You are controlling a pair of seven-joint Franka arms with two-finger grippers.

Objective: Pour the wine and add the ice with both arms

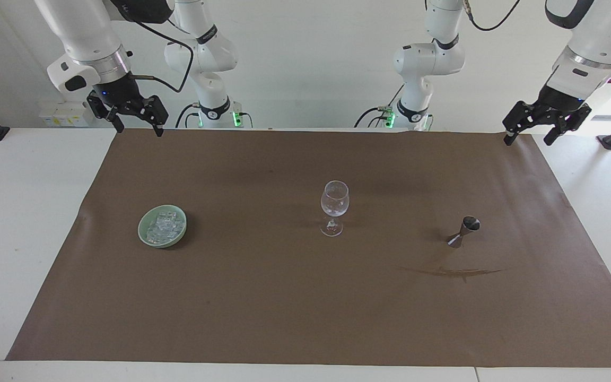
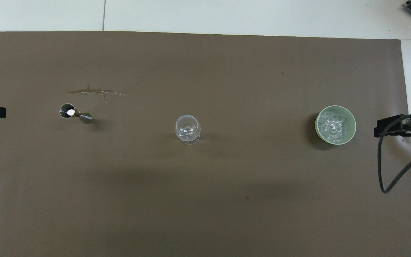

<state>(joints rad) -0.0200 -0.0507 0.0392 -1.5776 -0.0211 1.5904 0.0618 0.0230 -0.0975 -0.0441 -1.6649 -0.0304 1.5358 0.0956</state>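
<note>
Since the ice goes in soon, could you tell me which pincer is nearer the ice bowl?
Right. The right pincer hangs open above the mat at the green bowl's end; the left pincer waits open at the jigger's end.

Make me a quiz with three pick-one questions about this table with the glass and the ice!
1. Where does the wine glass stand?
A. between the green bowl and the metal measuring cup
B. inside the bowl
C. on the white table edge

2. What colour is the bowl that holds the ice?
A. red
B. pale green
C. black

3. What is the right claw holding?
A. the glass
B. the measuring cup
C. nothing

Answers: 1 A, the glass stands mid-mat with one at each end. 2 B, its rim is pale green. 3 C, it hangs open above the mat, as does the left claw.
</note>
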